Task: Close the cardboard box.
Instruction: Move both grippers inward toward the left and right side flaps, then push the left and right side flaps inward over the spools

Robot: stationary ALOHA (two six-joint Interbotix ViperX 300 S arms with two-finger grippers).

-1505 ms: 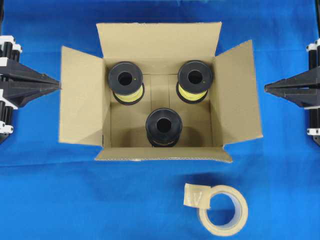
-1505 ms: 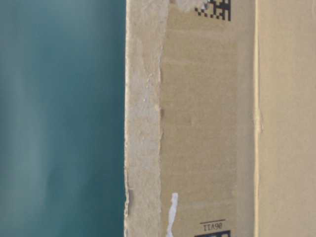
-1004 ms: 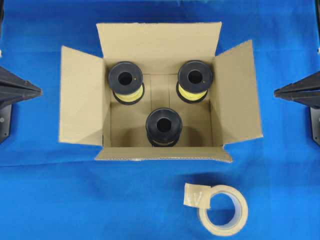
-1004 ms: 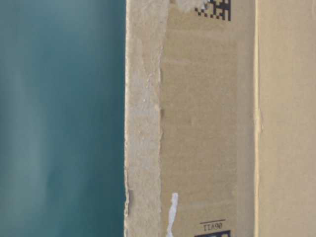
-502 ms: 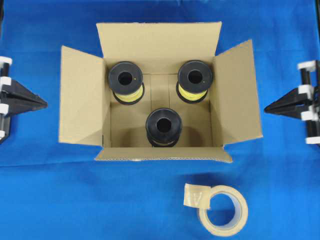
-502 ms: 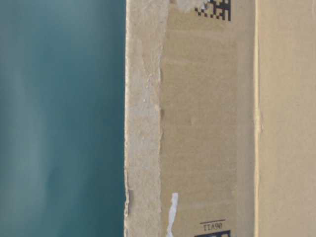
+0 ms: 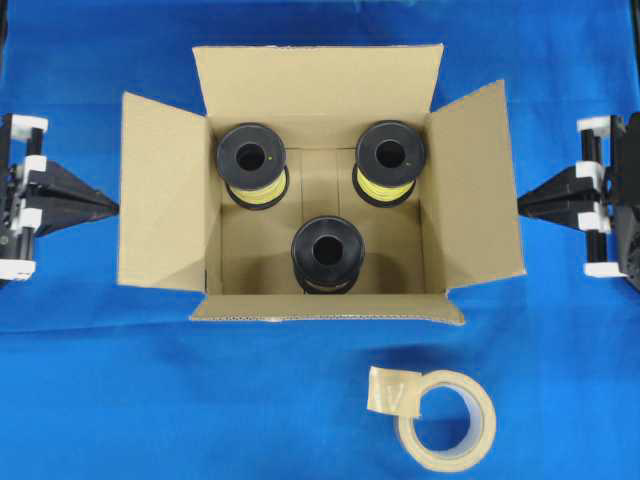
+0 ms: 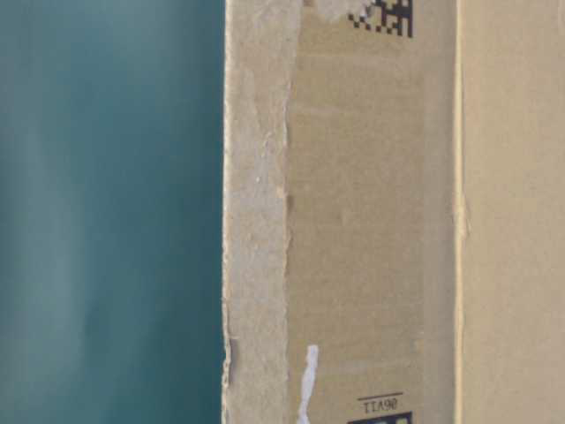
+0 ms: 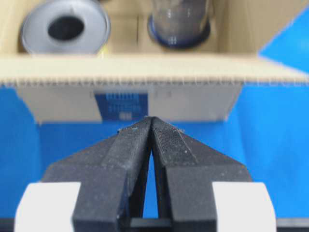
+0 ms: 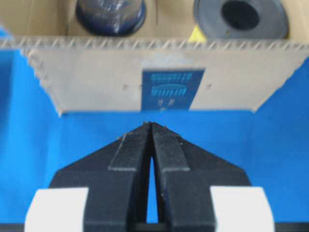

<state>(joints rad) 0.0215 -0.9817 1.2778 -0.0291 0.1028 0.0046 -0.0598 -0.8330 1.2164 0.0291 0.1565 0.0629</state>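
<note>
Table-level exterior — cardboard box (image 8: 371, 221), "06V11"

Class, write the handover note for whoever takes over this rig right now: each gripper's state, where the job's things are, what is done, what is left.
Left gripper: shut, empty, tip at the outer edge of the box's left flap.
Right gripper: shut, empty, tip at the edge of the right flap.
Cardboard box: centre of the blue cloth, all four flaps open; three spools stand inside.
Tape roll: on the cloth in front of the box.
Done: nothing folded.
Left: fold all four flaps shut.
</note>
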